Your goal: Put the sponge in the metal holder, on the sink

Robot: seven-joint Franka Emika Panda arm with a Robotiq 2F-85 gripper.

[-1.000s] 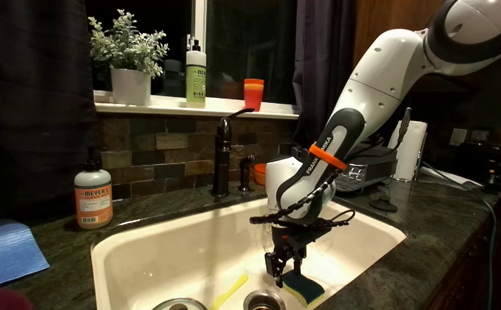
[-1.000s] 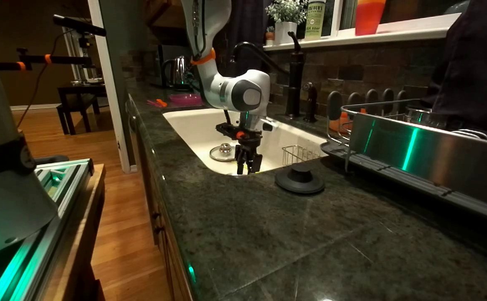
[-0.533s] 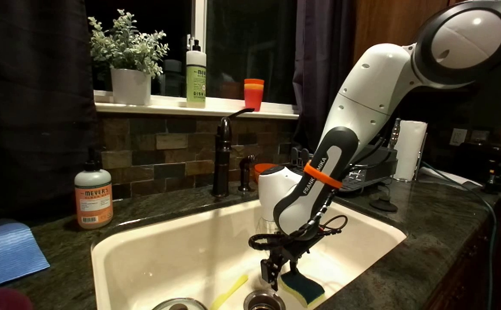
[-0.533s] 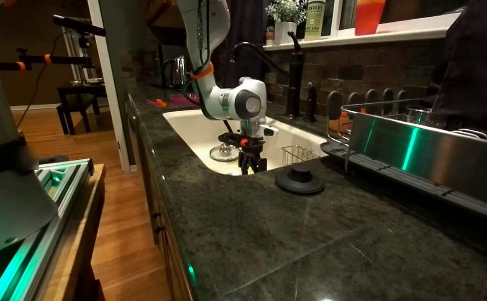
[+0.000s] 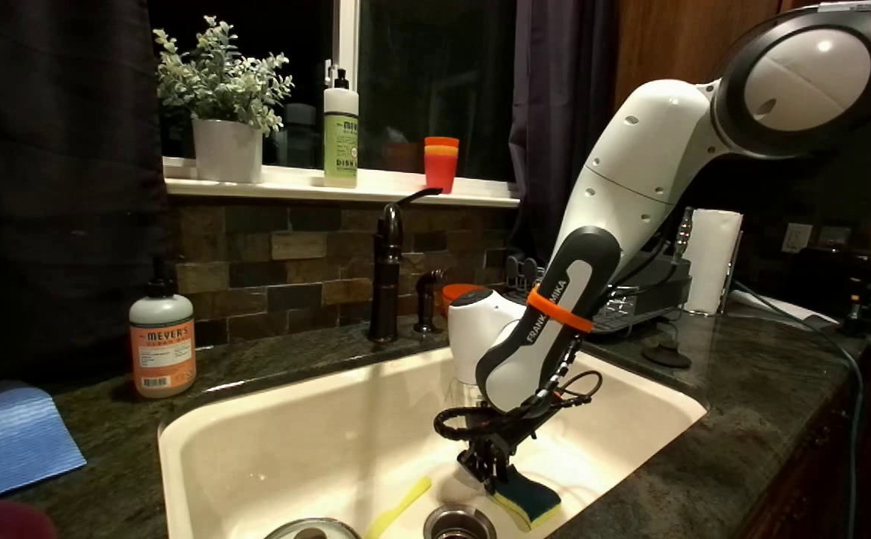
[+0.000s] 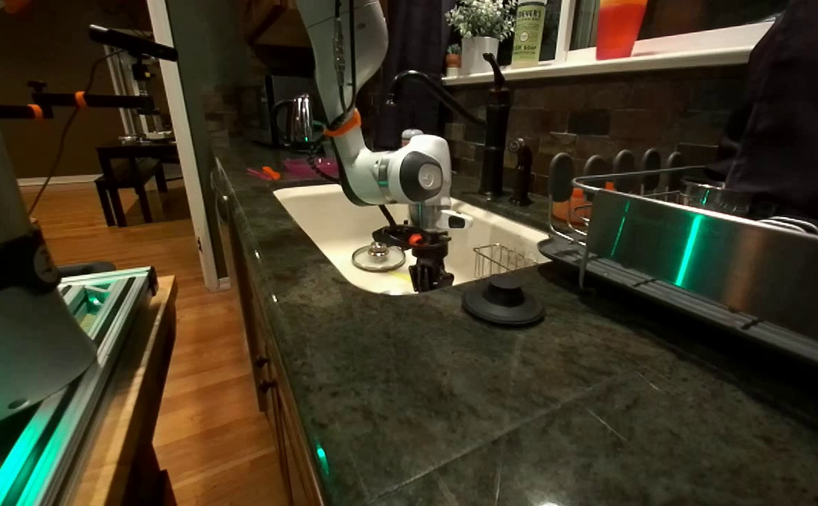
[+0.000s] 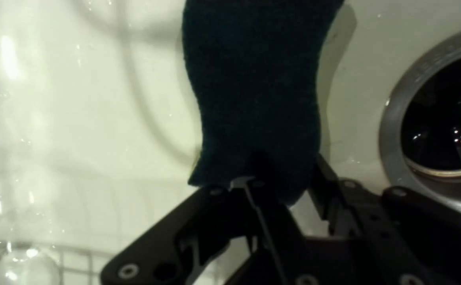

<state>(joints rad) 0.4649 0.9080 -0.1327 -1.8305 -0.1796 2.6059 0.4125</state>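
Note:
The sponge (image 5: 529, 500), dark green on top and yellow below, lies on the floor of the cream sink (image 5: 293, 427). It fills the upper middle of the wrist view (image 7: 254, 87). My gripper (image 5: 491, 479) is low in the sink at the sponge's near end. In the wrist view its fingers (image 7: 290, 174) are on either side of that end and look closed on it. The gripper also shows in an exterior view (image 6: 431, 281), where the sink's edge hides the sponge. The wire metal holder (image 6: 499, 258) hangs at the sink wall; part shows in the wrist view (image 7: 76, 250).
The drain (image 5: 435, 520) is beside the sponge. A yellow-handled utensil (image 5: 402, 505) and a glass lid (image 6: 379, 258) lie in the sink. The faucet (image 5: 385, 284) stands behind it. A black stopper (image 6: 502, 302) and a dish rack (image 6: 662, 232) are on the counter.
The arm has moved slightly in the sink over the last second. The gripper's fingers have drawn together at the sponge's end, and the sponge has shifted slightly.

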